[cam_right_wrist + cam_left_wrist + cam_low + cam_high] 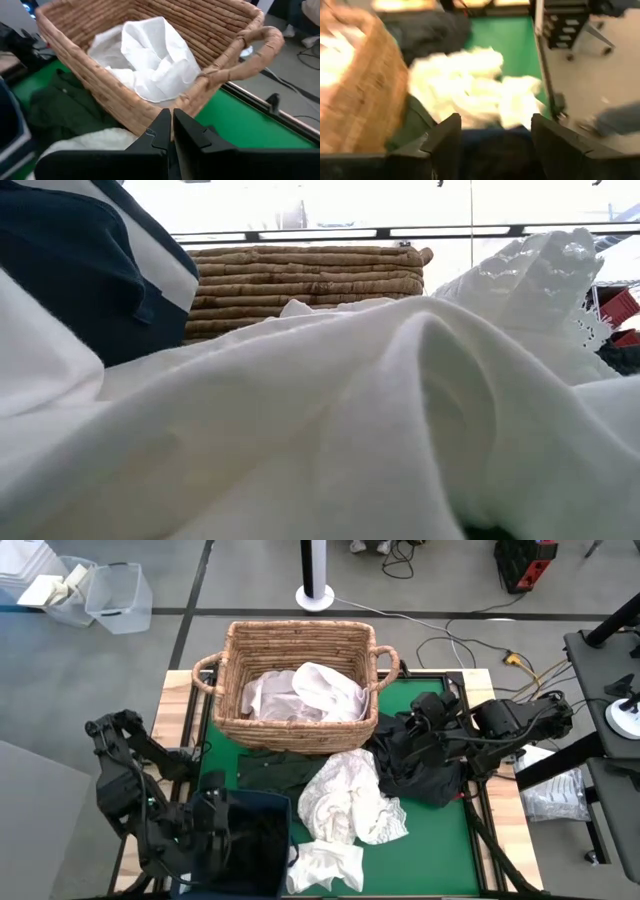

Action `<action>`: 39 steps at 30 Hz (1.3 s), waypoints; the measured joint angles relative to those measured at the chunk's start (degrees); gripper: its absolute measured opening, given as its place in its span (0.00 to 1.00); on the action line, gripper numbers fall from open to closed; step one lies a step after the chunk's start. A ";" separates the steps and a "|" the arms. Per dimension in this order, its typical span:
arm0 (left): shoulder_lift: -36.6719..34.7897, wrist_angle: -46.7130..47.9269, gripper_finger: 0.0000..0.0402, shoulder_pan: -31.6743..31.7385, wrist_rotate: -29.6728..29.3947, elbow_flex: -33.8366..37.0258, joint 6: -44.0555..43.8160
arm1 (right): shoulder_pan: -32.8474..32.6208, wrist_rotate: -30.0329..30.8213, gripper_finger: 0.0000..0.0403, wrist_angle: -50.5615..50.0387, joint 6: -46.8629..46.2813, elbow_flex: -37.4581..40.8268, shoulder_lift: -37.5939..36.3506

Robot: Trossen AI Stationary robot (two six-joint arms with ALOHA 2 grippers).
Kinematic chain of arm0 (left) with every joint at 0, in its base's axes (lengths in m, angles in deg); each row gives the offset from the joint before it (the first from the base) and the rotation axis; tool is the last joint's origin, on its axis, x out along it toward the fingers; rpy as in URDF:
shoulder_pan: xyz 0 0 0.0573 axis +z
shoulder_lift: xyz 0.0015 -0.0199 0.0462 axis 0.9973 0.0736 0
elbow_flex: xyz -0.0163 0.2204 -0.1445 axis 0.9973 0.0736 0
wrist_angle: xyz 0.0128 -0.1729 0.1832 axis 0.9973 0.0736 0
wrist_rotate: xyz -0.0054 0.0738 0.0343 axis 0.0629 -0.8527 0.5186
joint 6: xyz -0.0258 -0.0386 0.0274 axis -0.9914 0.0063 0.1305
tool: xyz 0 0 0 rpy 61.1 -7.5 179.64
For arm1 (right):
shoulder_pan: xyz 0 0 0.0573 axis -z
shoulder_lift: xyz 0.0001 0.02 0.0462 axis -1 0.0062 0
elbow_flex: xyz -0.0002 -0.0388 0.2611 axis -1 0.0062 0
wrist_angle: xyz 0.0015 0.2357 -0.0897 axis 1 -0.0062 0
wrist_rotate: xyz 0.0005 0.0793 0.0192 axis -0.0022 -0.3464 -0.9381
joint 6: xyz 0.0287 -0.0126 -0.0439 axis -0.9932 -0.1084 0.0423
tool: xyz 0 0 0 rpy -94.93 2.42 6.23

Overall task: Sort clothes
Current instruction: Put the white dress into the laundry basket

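Note:
White clothes lie in a heap (350,802) on the green mat, filling the low view's foreground (350,400); more white cloth (305,692) rests inside the wicker basket (300,632). A black pile (415,760) lies right of the heap. A dark garment (272,768) is spread in front of the basket. My left gripper (495,145) is open above the navy bin (250,840), facing the white heap (470,85). My right gripper (170,130) is shut and holds nothing. It hovers over the black pile near the basket's right handle (260,45).
The navy bin (70,270) stands at the mat's near left corner, the basket (300,280) at its far edge. Bare green mat (440,840) shows on the near right. Black frame rails (480,790) border the mat. Plastic tubs and cables lie on the floor beyond.

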 joint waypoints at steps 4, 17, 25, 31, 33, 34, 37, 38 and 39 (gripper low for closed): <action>0.00 0.33 0.52 0.16 -8.45 -0.80 5.90 | 0.00 0.00 0.03 4.20 1.74 0.00 0.00; -3.27 1.23 0.50 7.57 -11.65 -3.36 13.56 | -0.02 -11.81 0.03 15.75 19.80 0.00 -0.04; -5.05 -5.26 0.50 13.99 -1.14 -3.13 19.89 | -0.02 -25.79 0.03 5.54 29.68 0.00 -0.04; -3.99 -13.10 0.50 21.50 9.41 -2.99 27.78 | 0.02 -25.57 0.03 2.44 35.78 0.92 -0.09; -3.44 -14.21 0.50 24.16 10.97 -2.95 29.53 | 0.00 -25.44 0.03 3.19 38.09 1.92 -0.09; -3.29 -14.43 0.50 25.38 11.42 -2.95 30.01 | 0.00 -25.18 0.03 3.58 38.72 2.63 -0.09; -2.99 -14.45 0.50 28.67 12.34 -2.95 30.57 | 0.02 -25.07 0.03 6.07 40.29 5.57 -0.22; -2.86 -14.46 0.50 29.41 12.35 -2.95 30.70 | 0.02 -25.12 0.03 7.05 41.01 6.76 -0.23; -2.70 -14.47 0.50 30.09 12.35 -2.95 30.72 | 0.02 -25.47 0.03 8.36 41.65 8.18 -0.35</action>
